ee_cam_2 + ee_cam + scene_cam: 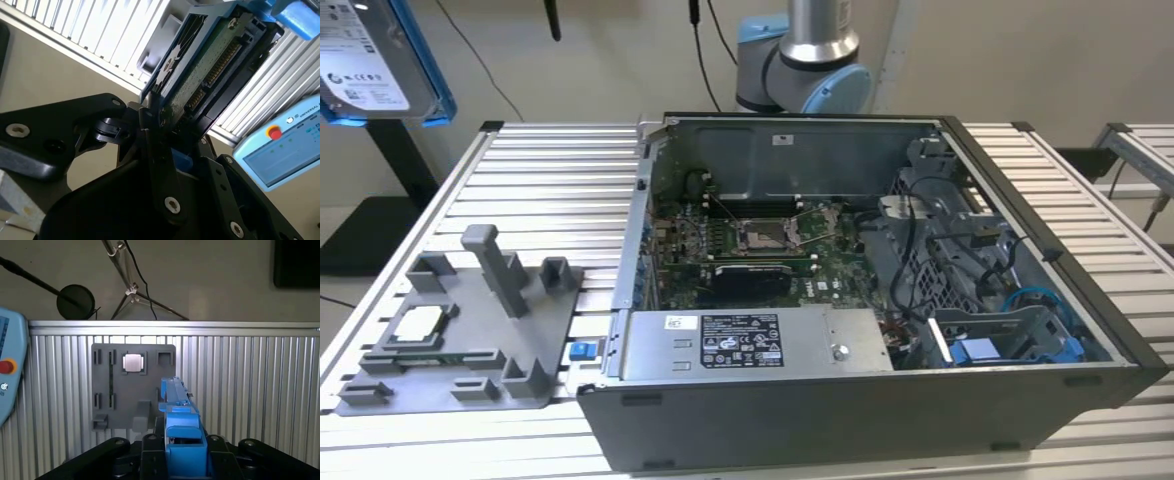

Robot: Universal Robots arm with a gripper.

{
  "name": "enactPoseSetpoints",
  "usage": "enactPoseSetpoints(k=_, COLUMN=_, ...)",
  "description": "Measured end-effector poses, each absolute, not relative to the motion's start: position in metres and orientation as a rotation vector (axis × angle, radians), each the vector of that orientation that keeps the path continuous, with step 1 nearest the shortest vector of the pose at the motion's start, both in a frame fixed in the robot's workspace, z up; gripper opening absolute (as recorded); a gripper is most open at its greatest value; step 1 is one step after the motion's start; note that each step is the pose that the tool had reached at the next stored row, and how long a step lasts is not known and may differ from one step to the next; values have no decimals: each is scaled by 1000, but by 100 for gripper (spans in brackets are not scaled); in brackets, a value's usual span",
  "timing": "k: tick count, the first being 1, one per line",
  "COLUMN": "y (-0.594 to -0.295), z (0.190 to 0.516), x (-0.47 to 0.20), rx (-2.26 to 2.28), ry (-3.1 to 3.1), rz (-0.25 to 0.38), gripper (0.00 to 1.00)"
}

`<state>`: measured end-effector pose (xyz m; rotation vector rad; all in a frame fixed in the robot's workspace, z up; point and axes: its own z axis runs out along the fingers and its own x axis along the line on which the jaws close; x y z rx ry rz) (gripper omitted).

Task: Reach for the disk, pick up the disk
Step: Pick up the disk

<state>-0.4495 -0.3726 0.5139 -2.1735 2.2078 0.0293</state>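
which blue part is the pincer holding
The disk, a silver drive in blue rails, clamped in the pincer; the other blue bracket sits inside the computer case.

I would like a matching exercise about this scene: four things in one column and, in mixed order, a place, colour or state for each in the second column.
Things:
1. disk
2. white-topped chip
3. computer case
4. teach pendant

Descriptions:
A. lies in a recess of the grey fixture plate
B. light blue, with a red button
C. stands open on the slatted table
D. clamped in the end effector, off the table

Pairs: 1-D, 2-A, 3-C, 4-B
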Motion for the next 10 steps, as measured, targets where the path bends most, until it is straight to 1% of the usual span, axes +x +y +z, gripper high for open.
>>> enactPoseSetpoints(k=10, y=-373, z=514, x=-439, rx=-2174, ry=2208, rz=29, gripper=0)
